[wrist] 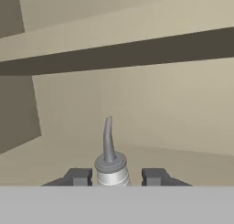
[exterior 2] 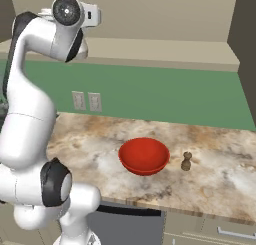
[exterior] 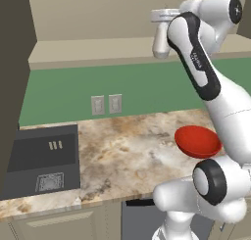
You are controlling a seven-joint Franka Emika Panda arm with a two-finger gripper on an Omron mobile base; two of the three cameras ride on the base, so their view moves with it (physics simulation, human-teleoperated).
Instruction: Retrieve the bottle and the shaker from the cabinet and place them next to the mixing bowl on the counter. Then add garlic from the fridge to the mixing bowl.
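Closest in the hand view, the gripper (wrist: 113,176) fingers are open around the bottle (wrist: 109,161) inside the cabinet (wrist: 173,104); grip it and withdraw it upright, then set it beside the bowl (exterior 2: 144,155).

I find nothing I can read — there is faint lettering on the dark band of my own forearm (exterior: 198,60), too small and blurred to make out, and no other label, number or sign.
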